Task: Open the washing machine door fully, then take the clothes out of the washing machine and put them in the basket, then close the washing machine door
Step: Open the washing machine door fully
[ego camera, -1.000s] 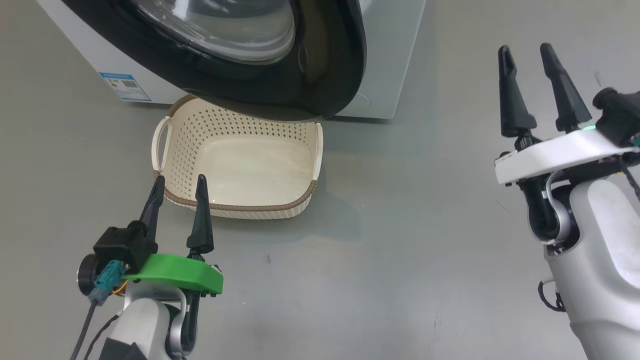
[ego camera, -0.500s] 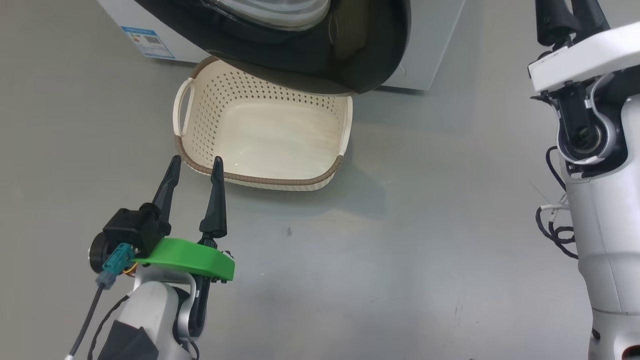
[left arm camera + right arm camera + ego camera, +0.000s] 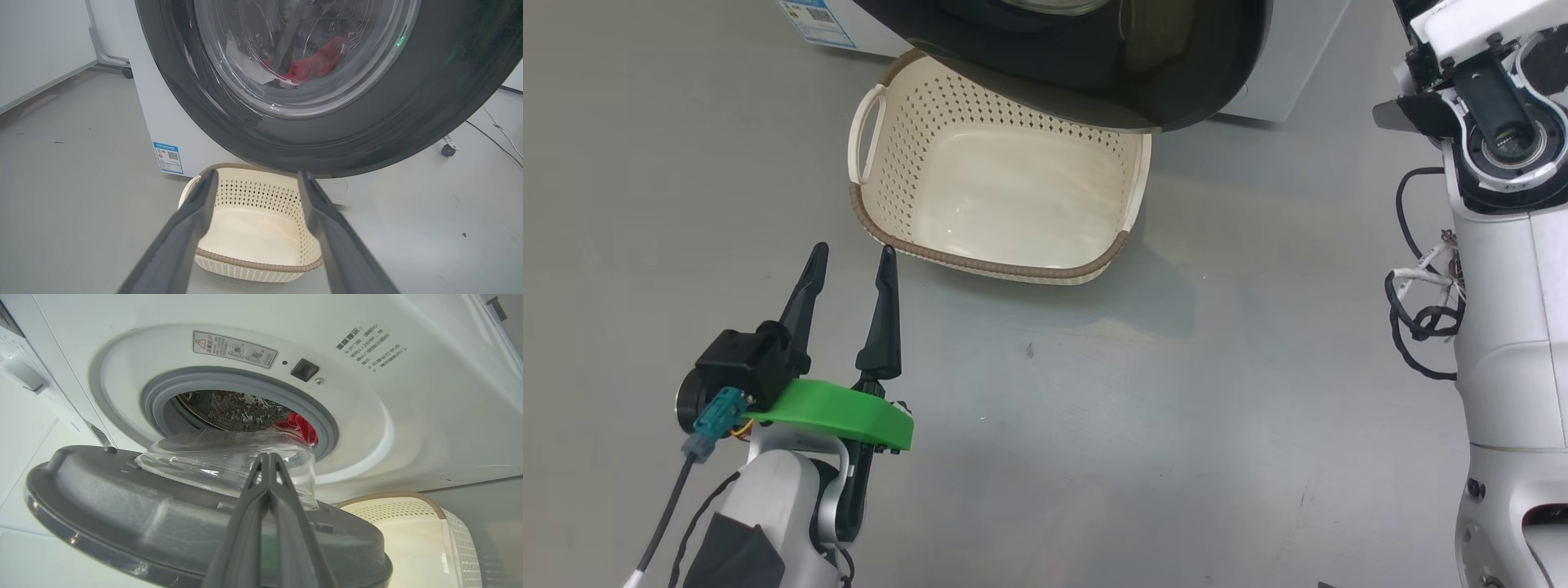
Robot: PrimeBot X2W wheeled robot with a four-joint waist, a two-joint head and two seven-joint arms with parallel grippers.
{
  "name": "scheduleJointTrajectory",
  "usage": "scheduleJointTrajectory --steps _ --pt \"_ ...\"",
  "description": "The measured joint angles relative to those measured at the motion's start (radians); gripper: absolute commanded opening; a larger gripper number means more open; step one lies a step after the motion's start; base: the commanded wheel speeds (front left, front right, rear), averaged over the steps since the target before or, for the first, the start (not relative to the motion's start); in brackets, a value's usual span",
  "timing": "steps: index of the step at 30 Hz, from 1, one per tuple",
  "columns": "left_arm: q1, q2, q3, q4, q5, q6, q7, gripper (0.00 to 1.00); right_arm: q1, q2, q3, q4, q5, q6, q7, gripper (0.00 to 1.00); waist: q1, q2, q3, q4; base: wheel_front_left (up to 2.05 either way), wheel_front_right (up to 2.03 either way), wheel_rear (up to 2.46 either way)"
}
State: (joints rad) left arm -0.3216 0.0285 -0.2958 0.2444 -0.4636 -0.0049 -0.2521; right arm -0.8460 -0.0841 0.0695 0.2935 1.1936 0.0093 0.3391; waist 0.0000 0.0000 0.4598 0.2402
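Just ahead of my right gripper (image 3: 265, 456), the washing machine door (image 3: 102, 506) stands swung out from the machine. Its grey inner face is turned toward the wrist camera, and its clear glass bowl (image 3: 196, 457) bulges directly behind my fingertips; whether the tips touch the glass cannot be told. My right fingers are pressed together along their whole length, with nothing between them.

Beyond the bowl, further along the line of those fingers, the clothes (image 3: 300, 425) show as a red bundle inside the drum, at the right edge of the grey rubber seal (image 3: 163, 392). Around the seal spreads the white front of the washing machine (image 3: 408, 400), with a warning label (image 3: 235, 349) above the opening and a dark latch socket (image 3: 304, 369) beside it.

To the lower right of my right fingers, partly under the door's edge, sits the basket (image 3: 408, 496), cream and perforated.

My left gripper (image 3: 852, 249) hangs above the grey floor (image 3: 1094, 449), fingers spread wide and holding nothing. The basket's brown rim lies just beyond its fingertips and slightly to their right, apart from them. Further ahead of that hand, the door's glossy black rim overhangs the basket's far end. A blue sticker (image 3: 168, 157) marks the machine's lower corner, ahead and to the left of my left fingers.
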Motion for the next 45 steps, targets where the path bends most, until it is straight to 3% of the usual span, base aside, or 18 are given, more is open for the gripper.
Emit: scheduleJointTrajectory --steps 11,19,45 --pt "-0.013 -0.001 -0.001 0.000 -0.003 0.001 0.000 1.00 -0.079 0.005 -0.026 0.050 0.165 -0.081 0.159 0.00 0.0000 0.0000 0.019 0.017 0.00 0.00 0.00" --pt "-0.022 -0.001 -0.007 0.000 -0.009 0.001 0.000 1.00 -0.107 0.008 -0.046 0.085 0.269 -0.118 0.242 0.00 0.0000 0.0000 0.027 0.020 0.00 0.00 0.00" --pt "-0.034 -0.001 -0.015 0.007 -0.012 0.010 0.000 1.00 -0.126 0.005 -0.007 0.189 0.374 -0.136 0.391 0.00 0.0000 0.0000 0.011 0.029 0.00 0.00 0.00"
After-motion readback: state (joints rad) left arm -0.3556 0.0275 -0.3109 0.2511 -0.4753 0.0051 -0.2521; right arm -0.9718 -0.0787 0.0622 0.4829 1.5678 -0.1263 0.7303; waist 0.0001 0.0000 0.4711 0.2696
